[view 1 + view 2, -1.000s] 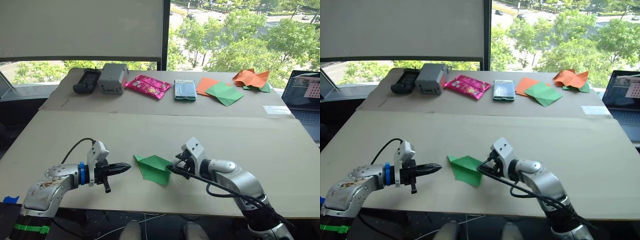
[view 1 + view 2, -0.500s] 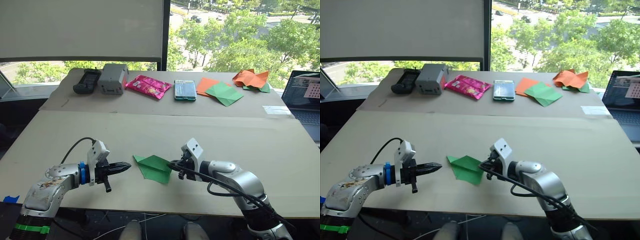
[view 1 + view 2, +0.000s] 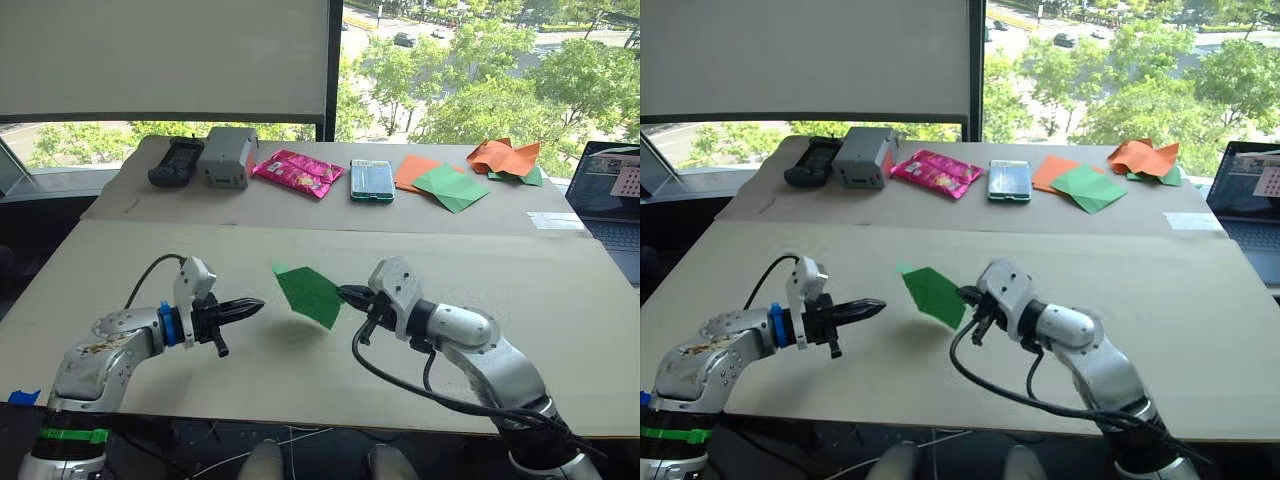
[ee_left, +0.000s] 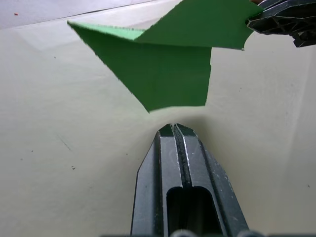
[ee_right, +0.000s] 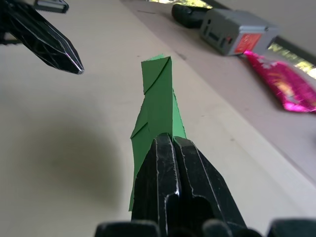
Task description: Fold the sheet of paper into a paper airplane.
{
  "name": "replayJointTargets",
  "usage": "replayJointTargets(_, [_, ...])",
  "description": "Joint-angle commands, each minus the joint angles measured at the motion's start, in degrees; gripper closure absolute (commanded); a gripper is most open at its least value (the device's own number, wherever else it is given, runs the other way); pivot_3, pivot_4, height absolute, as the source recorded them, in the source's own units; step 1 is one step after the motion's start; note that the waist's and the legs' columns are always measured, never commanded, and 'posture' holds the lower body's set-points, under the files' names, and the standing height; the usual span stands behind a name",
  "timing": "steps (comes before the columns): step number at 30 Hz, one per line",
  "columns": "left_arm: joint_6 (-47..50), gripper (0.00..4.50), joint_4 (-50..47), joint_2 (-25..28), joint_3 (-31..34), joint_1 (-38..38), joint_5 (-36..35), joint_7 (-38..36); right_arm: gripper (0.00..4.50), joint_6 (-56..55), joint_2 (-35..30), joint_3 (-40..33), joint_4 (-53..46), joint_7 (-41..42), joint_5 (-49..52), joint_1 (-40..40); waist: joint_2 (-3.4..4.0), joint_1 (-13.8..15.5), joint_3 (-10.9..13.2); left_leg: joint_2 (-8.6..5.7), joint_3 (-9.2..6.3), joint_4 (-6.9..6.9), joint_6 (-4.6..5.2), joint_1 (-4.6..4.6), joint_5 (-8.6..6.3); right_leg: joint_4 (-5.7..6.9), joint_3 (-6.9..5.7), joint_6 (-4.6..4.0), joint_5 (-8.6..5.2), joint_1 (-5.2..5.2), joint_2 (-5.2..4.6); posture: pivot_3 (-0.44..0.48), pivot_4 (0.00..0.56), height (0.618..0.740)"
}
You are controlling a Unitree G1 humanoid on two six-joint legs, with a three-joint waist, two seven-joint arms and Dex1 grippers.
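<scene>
The paper airplane [image 3: 311, 294] is held in the air above the table [image 3: 560, 330], clear of its surface, with a shadow seen on the table below it. It is clamped at 1 edge between the 2 closed fingers of the right gripper [image 3: 350, 294]. The left gripper [image 3: 252, 304] is seen just beside the paper airplane, on the side away from the right gripper, not touching it. Its 2 fingers are pressed together on nothing, and the tip is pointed at the paper airplane.
</scene>
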Motion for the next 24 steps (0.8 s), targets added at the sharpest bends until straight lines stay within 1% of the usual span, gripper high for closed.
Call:
replayJointTargets(1, [0.65,4.50,0.19,0.43,0.76,-0.73,-1.23,-0.34,4.46,-19.79,-4.88,7.45,2.74,-9.48,-23.13,0.28,0.00,-0.24,0.00,0.00,0.00,-0.01,0.00,0.02,0.00,0.01,0.00,0.00,0.00,-0.01,0.00,0.000,0.150,0.720])
replayJointTargets(4, [0.82,4.50,0.84,0.41,0.03,-1.41,-1.11,-0.58,4.46,-27.74,-7.76,13.55,9.20,-17.92,-40.51,1.45,-0.03,-0.16,-0.02,0.00,0.00,-0.01,0.01,0.07,0.01,0.04,0.01,0.00,0.00,-0.01,0.01,0.000,0.150,0.720])
replayJointTargets(6, [0.77,4.50,0.88,0.65,-0.67,-1.48,-0.74,-0.92,4.46,-30.70,-7.97,16.24,12.72,-19.15,-45.27,2.67,-0.07,-0.03,-0.03,0.00,0.00,-0.01,0.01,0.06,0.01,0.05,0.01,0.00,0.01,0.00,0.02,0.000,0.150,0.720])
replayJointTargets(9, [0.42,4.50,1.19,0.89,-1.12,-1.33,-0.31,-1.21,4.46,-33.58,-7.33,17.41,14.82,-16.36,-44.89,4.26,-0.07,0.06,-0.02,-0.03,0.00,0.03,0.02,0.03,0.03,0.05,0.05,0.00,0.01,0.08,0.01,0.000,0.150,0.720])
replayJointTargets(14, [0.30,4.50,0.52,1.23,-0.99,-0.45,-0.54,-1.47,4.46,-35.33,-6.64,16.05,14.30,-12.05,-42.12,5.97,-0.22,-0.03,-0.10,0.00,0.00,0.10,0.03,0.12,0.04,0.11,0.06,0.01,0.01,0.18,0.03,0.000,0.150,0.720])
replayJointTargets(17, [0.18,4.50,0.04,1.05,-1.06,0.03,-0.54,-1.40,3.54,-36.60,-6.51,14.66,14.34,-10.18,-39.73,6.95,-0.24,0.09,-0.11,0.00,0.00,0.11,0.04,0.15,0.04,0.14,0.06,0.01,0.01,0.24,0.03,0.000,0.150,0.720])
replayJointTargets(20, [-0.22,4.50,0.03,0.72,-1.35,0.19,-0.27,-1.25,2.53,-36.67,-6.01,12.40,13.94,-8.16,-36.09,8.01,-0.25,0.10,-0.11,0.00,0.00,0.12,0.05,0.13,0.05,0.18,0.05,0.01,0.01,0.27,0.03,0.000,0.150,0.720])
replayJointTargets(22, [-0.51,4.50,0.15,0.32,-1.67,-0.05,-0.11,-1.15,1.86,-37.14,-6.56,10.13,11.68,-5.65,-31.19,8.05,-0.24,0.07,-0.11,0.00,0.00,0.16,0.05,0.15,0.05,0.22,0.06,0.01,0.01,0.28,0.03,0.000,0.150,0.720])
replayJointTargets(24, [-0.79,4.50,0.37,-0.10,-2.08,-0.55,0.09,-1.03,1.86,-37.35,-7.29,8.04,9.45,-2.90,-26.66,8.13,-0.26,0.08,-0.09,0.00,0.00,0.16,0.04,0.15,0.04,0.23,0.06,0.01,0.01,0.29,0.02,0.000,0.150,0.720])
